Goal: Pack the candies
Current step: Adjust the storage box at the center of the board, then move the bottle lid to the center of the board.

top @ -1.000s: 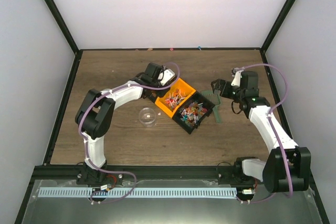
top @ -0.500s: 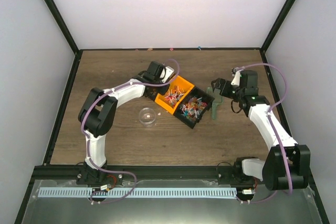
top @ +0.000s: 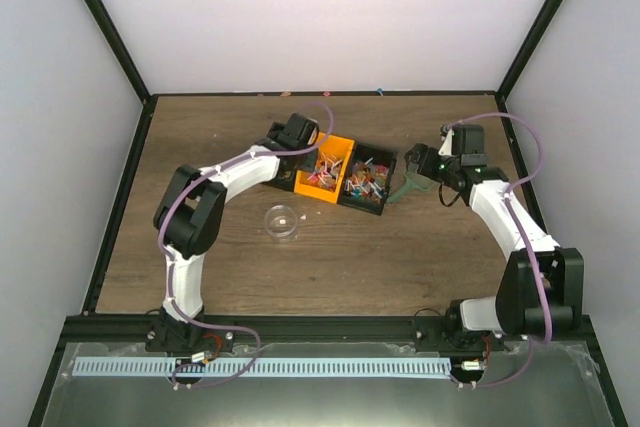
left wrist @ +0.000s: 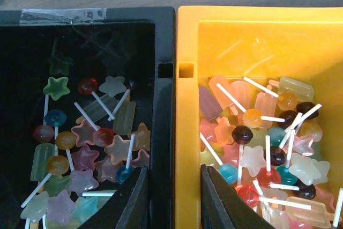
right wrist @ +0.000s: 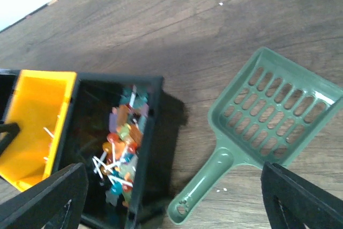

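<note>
The candies are small coloured sweets on white sticks, lying in three joined bins. Some fill the black bins (left wrist: 163, 105) at either end, others the orange bin (left wrist: 187, 105) in the middle. My left gripper (left wrist: 172, 199) is shut on the two adjoining bin walls, one finger inside each of these two bins. In the top view the orange bin (top: 341, 147) and black bins (top: 372, 203) sit mid-table with my left gripper (top: 312, 150) on them. My right gripper (right wrist: 171, 202) is wide open above the green scoop (right wrist: 273, 111), not touching it.
A small clear round jar (top: 281, 221) stands on the wood in front of the bins. The green scoop (top: 408, 185) lies flat just right of the right-hand black bin, its handle near the bin's corner. Black frame posts and white walls enclose the table.
My left gripper has dragged all three bins toward the back and turned them. The scoop has shifted back and turned. My right gripper has moved back a little.
</note>
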Robot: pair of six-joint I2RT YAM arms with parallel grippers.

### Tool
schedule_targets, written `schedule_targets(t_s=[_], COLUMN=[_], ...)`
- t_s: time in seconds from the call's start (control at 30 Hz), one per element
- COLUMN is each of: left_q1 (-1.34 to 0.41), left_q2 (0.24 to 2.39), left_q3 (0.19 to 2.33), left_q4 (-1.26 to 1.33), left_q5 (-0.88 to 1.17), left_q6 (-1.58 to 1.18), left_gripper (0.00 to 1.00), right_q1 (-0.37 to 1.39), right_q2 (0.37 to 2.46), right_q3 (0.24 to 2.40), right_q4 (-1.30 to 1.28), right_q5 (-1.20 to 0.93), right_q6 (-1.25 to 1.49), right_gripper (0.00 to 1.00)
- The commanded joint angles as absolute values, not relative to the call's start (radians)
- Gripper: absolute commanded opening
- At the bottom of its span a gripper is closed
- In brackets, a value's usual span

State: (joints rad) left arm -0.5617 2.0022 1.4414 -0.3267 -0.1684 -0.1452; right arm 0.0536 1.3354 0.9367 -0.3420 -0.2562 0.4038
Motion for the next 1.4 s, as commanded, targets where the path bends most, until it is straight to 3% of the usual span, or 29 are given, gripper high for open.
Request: schedule_targets(t_s=[0.0,0.33,0.4,0.47,0.57,0.77,0.87,1.0,1.17,1.23,1.3,1.37], left_q1=[-0.557,-0.557,-0.558,-0.558,-0.558,-0.553,-0.535,-0.455,-0.240,-0.164,-0.104,-0.067], left_q2=[2.072,2.182,2.174,2.149,2.088,1.938,1.865,1.743,1.616,1.610,1.629,1.665], left_q3=[1.549,1.710,1.704,1.686,1.660,1.600,1.560,1.443,1.270,1.233,1.216,1.225], left_q4=[-0.434,-0.538,-0.538,-0.526,-0.506,-0.499,-0.525,-0.540,-0.544,-0.555,-0.556,-0.558], left_q5=[-0.325,-0.305,-0.298,-0.309,-0.342,-0.382,-0.388,-0.370,-0.352,-0.332,-0.268,-0.193], left_q6=[-0.341,-0.456,-0.456,-0.447,-0.420,-0.358,-0.346,-0.359,-0.400,-0.392,-0.358,-0.304], left_gripper=[0.04,0.04,0.08,0.23,0.56,0.99,1.00,1.00,0.95,0.86,0.63,0.51], right_q1=[0.048,0.048,0.048,0.048,0.048,0.092,0.142,0.221,0.273,0.278,0.278,0.279], right_q2=[1.367,1.423,1.429,1.424,1.407,1.375,1.362,1.351,1.358,1.358,1.353,1.348], right_q3=[0.992,1.032,1.041,1.039,1.024,0.993,0.972,0.970,1.035,1.050,1.062,1.064], right_q4=[-0.397,-0.448,-0.462,-0.464,-0.454,-0.450,-0.448,-0.448,-0.513,-0.537,-0.553,-0.558], right_q5=[-0.194,-0.107,-0.104,-0.110,-0.130,-0.152,-0.134,-0.118,-0.106,-0.107,-0.096,-0.082], right_q6=[0.392,0.427,0.437,0.450,0.460,0.473,0.505,0.562,0.577,0.576,0.575,0.574], right_gripper=[0.91,0.90,0.89,0.86,0.82,0.82,0.88,0.88,0.75,0.66,0.62,0.56])
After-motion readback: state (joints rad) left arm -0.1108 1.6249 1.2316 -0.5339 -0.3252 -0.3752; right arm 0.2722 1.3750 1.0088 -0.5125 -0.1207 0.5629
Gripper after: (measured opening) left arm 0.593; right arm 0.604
